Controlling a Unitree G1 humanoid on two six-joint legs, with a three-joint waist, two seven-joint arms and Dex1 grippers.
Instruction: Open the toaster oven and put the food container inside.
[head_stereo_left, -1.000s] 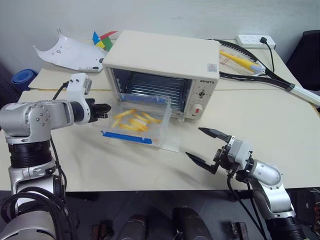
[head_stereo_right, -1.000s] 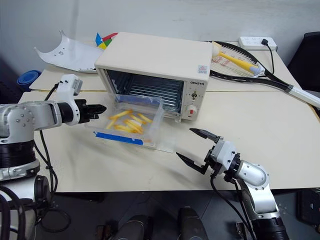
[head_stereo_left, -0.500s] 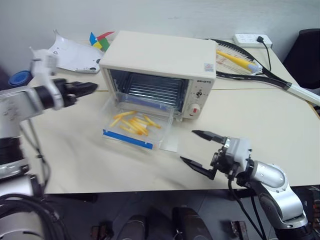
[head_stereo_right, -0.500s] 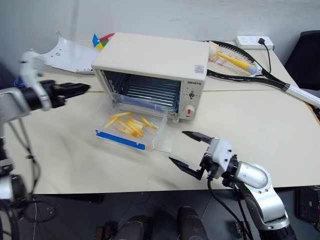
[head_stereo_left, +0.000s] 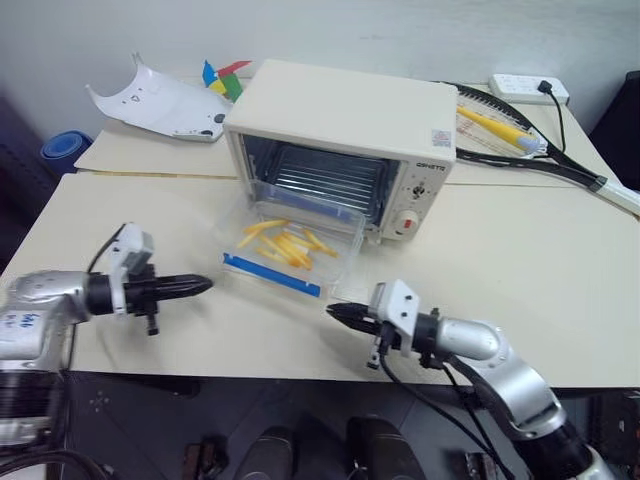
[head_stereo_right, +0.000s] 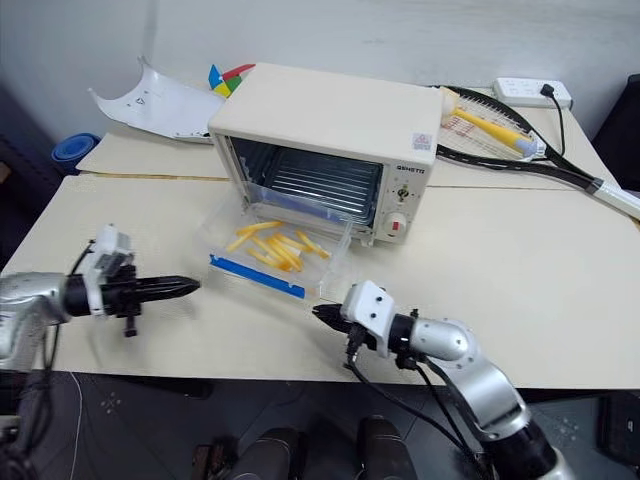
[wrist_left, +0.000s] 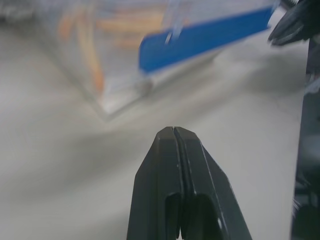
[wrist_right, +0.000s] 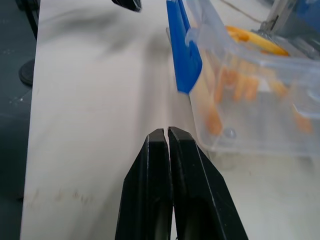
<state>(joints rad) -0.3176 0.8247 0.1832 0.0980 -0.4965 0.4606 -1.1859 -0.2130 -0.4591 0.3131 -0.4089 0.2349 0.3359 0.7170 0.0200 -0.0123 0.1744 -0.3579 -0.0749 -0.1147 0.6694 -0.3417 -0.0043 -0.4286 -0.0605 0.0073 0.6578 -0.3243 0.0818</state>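
From my head, the toaster oven (head_stereo_left: 340, 140) stands on the table (head_stereo_left: 540, 270) with its door down, and the food container (head_stereo_left: 292, 250) lies on that door, just in front of the opening, its far end at the rack. My left gripper (head_stereo_left: 205, 286) hangs over the table left of the container, fingers pressed together on nothing; my right gripper (head_stereo_left: 333, 311) sits near the container's front corner, likewise closed and empty. At my left wrist, the shut fingers (wrist_left: 176, 170) point toward the container's blue clip strip (wrist_left: 200, 37). At my right wrist, the closed fingers (wrist_right: 170, 170) aim beside the same strip.
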